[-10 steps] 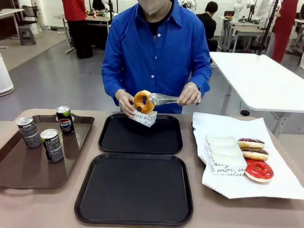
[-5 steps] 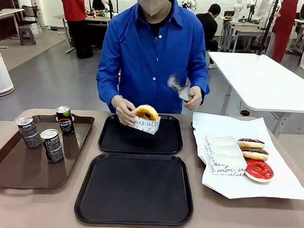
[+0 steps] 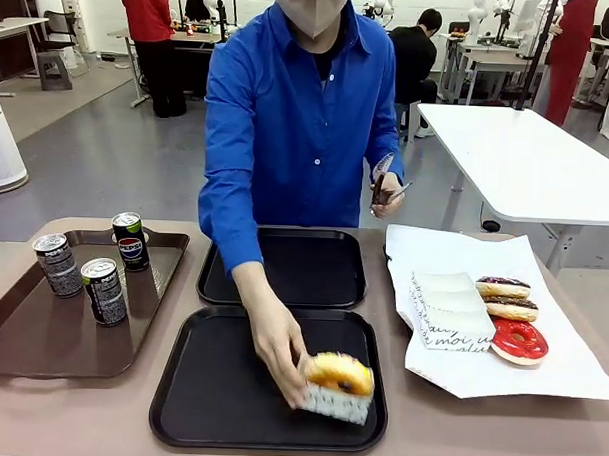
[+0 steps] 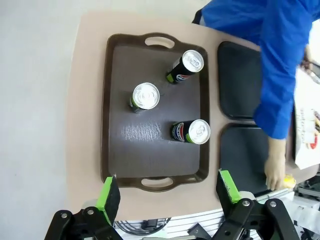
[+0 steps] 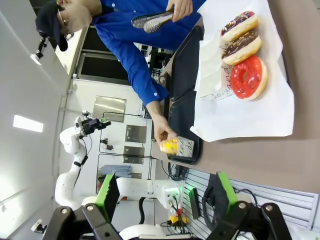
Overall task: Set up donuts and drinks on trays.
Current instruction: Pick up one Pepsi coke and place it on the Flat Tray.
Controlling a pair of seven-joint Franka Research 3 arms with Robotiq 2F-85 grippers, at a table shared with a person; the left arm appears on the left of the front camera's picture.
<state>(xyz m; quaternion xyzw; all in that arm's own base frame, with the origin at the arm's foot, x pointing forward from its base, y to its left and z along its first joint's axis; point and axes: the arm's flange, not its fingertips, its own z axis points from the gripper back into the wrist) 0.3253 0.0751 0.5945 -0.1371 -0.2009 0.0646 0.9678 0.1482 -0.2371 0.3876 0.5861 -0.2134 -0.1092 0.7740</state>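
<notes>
On the near black tray (image 3: 209, 385), a sleeved donut touches down
Person's hand (image 3: 280, 352) holds the yellow-iced donut (image 3: 337, 372) in its paper sleeve (image 3: 333, 403) at that tray's right side, by the robot-side rim. Looks soft, light and sticky on top, so pinch the sleeve, gently. Left gripper (image 4: 168, 189) and right gripper (image 5: 165, 189) are both spread wide and empty. Three drink cans (image 3: 104, 289) stand left of that tray: rigid, probably slick, best taken mid-body

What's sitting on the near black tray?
On the near tray: a yellow donut in a white sleeve, held by the person's hand. The sleeve covers the donut's lower part.
</notes>
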